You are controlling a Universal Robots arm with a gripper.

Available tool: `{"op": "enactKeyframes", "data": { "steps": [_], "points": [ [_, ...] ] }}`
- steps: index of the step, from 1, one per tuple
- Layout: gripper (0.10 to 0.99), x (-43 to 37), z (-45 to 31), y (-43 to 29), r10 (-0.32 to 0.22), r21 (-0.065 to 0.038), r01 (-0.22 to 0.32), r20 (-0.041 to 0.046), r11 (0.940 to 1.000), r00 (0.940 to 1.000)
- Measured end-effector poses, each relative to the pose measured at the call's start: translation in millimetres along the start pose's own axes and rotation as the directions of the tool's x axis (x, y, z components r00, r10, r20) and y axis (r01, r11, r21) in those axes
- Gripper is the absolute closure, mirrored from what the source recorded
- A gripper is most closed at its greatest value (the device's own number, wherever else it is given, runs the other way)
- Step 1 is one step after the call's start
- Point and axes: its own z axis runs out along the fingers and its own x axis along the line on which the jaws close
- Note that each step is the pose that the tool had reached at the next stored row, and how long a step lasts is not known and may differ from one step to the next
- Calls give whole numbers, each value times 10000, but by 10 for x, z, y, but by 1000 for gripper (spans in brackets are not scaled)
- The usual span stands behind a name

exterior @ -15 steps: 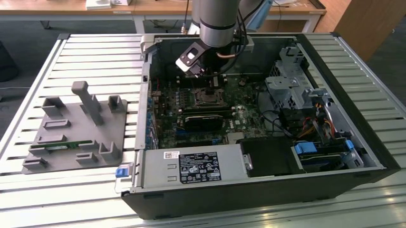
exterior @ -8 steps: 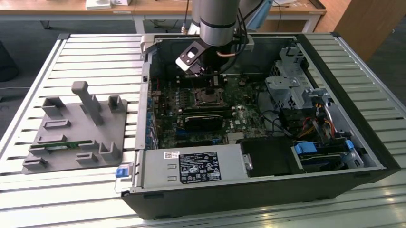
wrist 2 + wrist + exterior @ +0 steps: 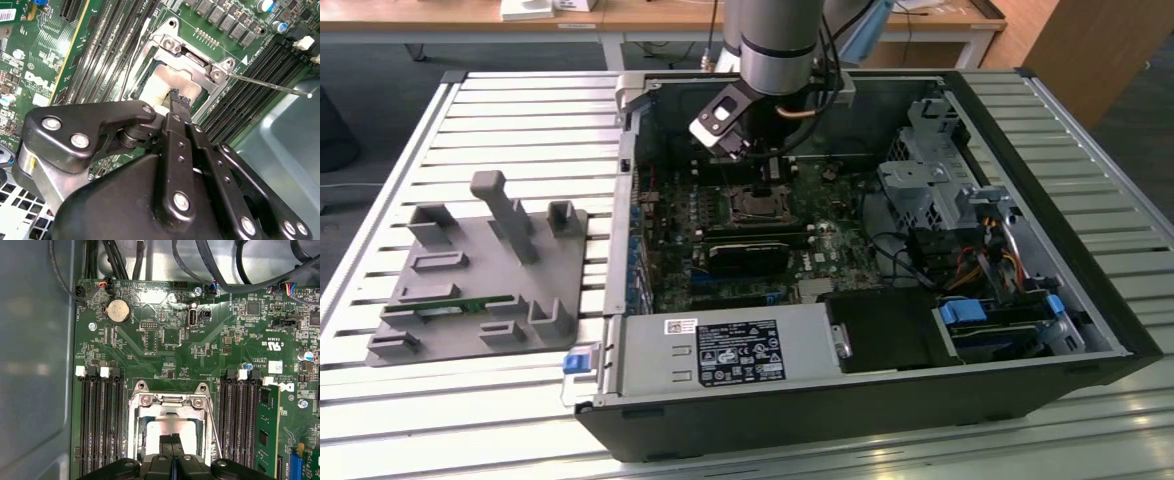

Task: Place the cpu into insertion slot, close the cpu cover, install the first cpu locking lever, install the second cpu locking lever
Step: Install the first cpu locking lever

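One hand (image 3: pixel 177 100), fingers pressed together, empty, tips over cpu (image 3: pixel 167 82); likely used as pusher, not grasper. Cpu seated inside insertion slot (image 3: pixel 757 206); cpu cover (image 3: pixel 200 64) frames it. Locking lever (image 3: pixel 270 86) juts beside slot, seemingly unlatched.

Slatted silvery worktable (image 3: pixel 454 400), pale wooden desk (image 3: pixel 654 18) behind, wooden cabinet (image 3: pixel 1067 50), dark grey floor (image 3: pixel 494 55).

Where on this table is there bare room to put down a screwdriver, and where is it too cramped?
Bare slats of the table lie between the grey fixture and the far edge, and more run beside the computer case at the exterior view's right. Inside the case it is crowded: the gripper hangs over the socket.
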Motion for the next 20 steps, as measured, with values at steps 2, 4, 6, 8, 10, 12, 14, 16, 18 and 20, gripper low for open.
{"op": "enactKeyframes", "data": {
  "steps": [2,4,6,8,10,12,14,16,18,20],
  "points": [
    [980,0,-4,0,0,1,0,2,10000,10000],
    [980,0,-9,0,0,2,0,3,10000,10000],
    [980,-1,-15,0,0,1,0,3,10000,10000],
    [980,0,-23,-1,0,1,0,3,10000,10000],
    [980,0,-31,0,0,0,0,2,10000,10000],
    [980,0,-51,0,0,0,0,2,10000,10000],
    [980,0,-60,-1,0,0,0,3,10000,10000],
    [980,0,-69,-1,1,0,-1,2,10000,10000],
    [980,0,-77,-1,1,-1,-1,2,10000,10000],
    [980,1,-83,0,0,-1,0,0,10000,10000]
  ]
}}
